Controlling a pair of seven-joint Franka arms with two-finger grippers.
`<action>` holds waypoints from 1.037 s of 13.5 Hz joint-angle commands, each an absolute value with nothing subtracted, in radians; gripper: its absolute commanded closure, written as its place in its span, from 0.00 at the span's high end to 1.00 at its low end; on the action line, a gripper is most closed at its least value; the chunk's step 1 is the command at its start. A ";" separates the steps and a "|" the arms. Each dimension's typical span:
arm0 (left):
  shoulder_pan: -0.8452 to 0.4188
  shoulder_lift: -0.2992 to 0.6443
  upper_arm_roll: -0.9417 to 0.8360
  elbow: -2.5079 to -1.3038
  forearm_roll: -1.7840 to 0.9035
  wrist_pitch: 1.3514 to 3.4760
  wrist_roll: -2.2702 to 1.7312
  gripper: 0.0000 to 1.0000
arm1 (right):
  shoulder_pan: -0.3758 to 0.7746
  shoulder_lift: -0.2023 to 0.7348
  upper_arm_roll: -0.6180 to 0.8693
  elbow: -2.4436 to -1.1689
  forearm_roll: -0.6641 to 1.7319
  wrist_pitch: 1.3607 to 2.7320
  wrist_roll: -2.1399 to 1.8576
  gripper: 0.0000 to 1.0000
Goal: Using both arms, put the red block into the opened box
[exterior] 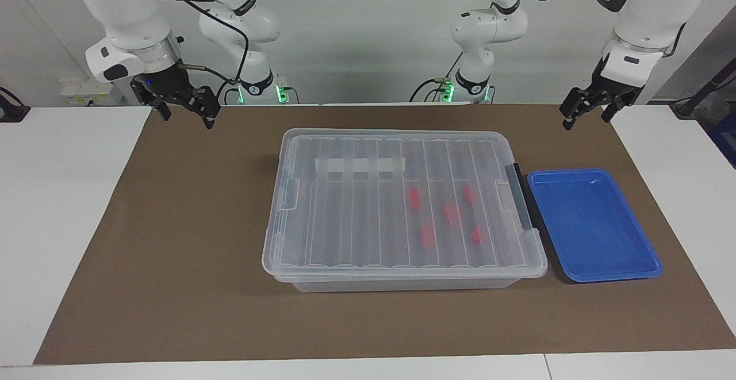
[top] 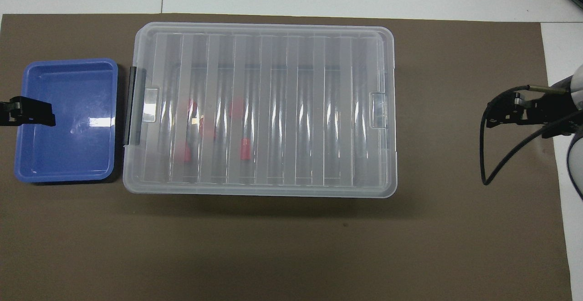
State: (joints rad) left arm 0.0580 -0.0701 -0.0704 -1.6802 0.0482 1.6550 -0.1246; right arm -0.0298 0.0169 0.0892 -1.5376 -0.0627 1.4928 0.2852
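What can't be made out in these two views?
- Red blocks: both views, blurred by the box's ribbed lid; shapes unreadable.
- Left gripper: overhead view, cut off by the frame edge above the blue tray.
- Right gripper: overhead view, only partly in frame.

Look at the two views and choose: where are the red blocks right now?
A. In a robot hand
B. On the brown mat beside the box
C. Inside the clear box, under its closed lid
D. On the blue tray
C: the red blocks show through the ribbed lid of the box.
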 commanded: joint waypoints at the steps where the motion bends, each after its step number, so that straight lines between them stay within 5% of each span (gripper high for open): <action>1: 0.069 -0.100 -0.072 -1.713 0.038 1.677 -0.114 1.00 | -0.035 -0.014 0.098 -1.568 -0.075 1.499 0.287 1.00; 14: 0.069 -0.100 -0.072 -1.713 0.038 1.677 -0.114 1.00 | -0.040 -0.014 0.098 -1.566 -0.051 1.539 0.253 1.00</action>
